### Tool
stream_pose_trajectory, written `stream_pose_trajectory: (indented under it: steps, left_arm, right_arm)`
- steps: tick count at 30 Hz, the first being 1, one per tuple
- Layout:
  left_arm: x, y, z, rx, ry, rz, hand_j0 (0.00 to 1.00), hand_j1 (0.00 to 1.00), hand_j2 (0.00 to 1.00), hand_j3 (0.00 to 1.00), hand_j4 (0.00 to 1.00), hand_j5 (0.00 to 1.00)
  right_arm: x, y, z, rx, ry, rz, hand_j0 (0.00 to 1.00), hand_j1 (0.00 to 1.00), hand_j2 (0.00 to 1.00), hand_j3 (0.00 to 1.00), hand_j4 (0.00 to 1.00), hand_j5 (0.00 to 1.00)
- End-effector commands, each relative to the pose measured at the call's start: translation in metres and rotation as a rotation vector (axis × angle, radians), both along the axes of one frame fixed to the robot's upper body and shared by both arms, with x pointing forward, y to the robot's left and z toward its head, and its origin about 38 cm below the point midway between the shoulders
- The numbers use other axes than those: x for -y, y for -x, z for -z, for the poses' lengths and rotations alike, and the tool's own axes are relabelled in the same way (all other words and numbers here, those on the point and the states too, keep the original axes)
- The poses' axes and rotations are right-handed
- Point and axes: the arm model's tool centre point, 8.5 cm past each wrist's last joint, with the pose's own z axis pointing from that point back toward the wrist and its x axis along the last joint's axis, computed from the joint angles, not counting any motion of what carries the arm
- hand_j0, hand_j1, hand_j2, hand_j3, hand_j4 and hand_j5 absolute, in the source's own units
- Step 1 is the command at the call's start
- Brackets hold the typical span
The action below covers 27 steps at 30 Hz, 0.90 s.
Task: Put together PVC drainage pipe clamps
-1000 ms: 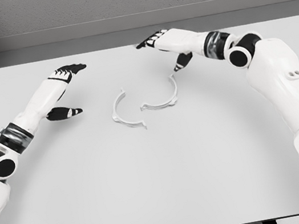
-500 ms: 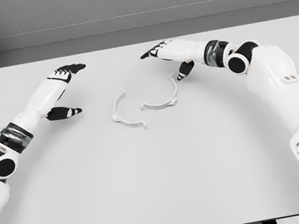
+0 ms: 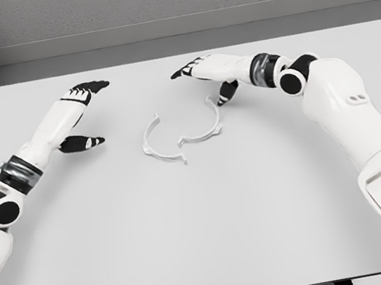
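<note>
Two white half-ring pipe clamp pieces lie on the grey table point(image 3: 206, 228) near its middle. The left clamp half point(image 3: 147, 148) opens to the right; the right clamp half point(image 3: 215, 122) opens to the left, and their lower ends nearly meet. My right hand point(image 3: 202, 81) hovers open just behind the right half, its black thumb tip point(image 3: 225, 95) beside that piece's upper end; whether it touches is unclear. My left hand point(image 3: 86, 115) is open, held apart to the left of the left half, holding nothing.
A grey wall runs behind the table's far edge point(image 3: 175, 56). Both forearms reach in over the table's left and right sides.
My right hand has moved left, and the right clamp half has shifted left toward the other half. The left arm has stayed still.
</note>
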Motion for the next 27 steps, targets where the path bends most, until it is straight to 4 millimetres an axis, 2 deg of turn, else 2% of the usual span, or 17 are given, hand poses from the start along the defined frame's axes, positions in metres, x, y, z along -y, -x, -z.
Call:
stream_pose_trajectory:
  steps: [1, 3, 9, 14, 20, 27]
  left_arm:
    - [0.0, 0.0, -0.001, 0.001, 0.007, -0.002, 1.0, 1.0, 1.0, 1.0, 1.0, 1.0]
    - [0.0, 0.0, -0.001, 0.001, 0.007, -0.002, 1.0, 1.0, 1.0, 1.0, 1.0, 1.0]
    - [-0.001, 0.0, -0.001, 0.002, 0.005, -0.002, 1.0, 1.0, 1.0, 1.0, 1.0, 1.0]
    - [-0.001, 0.0, -0.001, 0.001, 0.005, -0.003, 1.0, 1.0, 1.0, 1.0, 1.0, 1.0]
    - [-0.002, -0.001, -0.002, 0.002, 0.004, -0.005, 1.0, 1.0, 1.0, 1.0, 1.0, 1.0]
    - [-0.006, -0.001, -0.004, 0.008, 0.009, -0.014, 1.0, 1.0, 1.0, 1.0, 1.0, 1.0]
  right_arm:
    - [-0.009, 0.001, 0.0, -0.005, -0.018, -0.007, 1.0, 1.0, 1.0, 1.0, 1.0, 1.0]
    - [-0.01, 0.001, 0.0, -0.005, -0.019, -0.009, 1.0, 1.0, 1.0, 1.0, 1.0, 1.0]
    - [-0.038, 0.005, -0.002, -0.002, -0.02, -0.059, 1.0, 1.0, 1.0, 1.0, 1.0, 1.0]
    - [-0.044, 0.005, -0.004, 0.0, -0.02, -0.07, 1.0, 1.0, 1.0, 1.0, 1.0, 1.0]
    - [-0.064, 0.008, -0.007, 0.004, -0.028, -0.102, 1.0, 1.0, 1.0, 1.0, 1.0, 1.0]
    - [-0.069, 0.009, -0.005, 0.0, -0.014, -0.102, 1.0, 1.0, 1.0, 1.0, 1.0, 1.0]
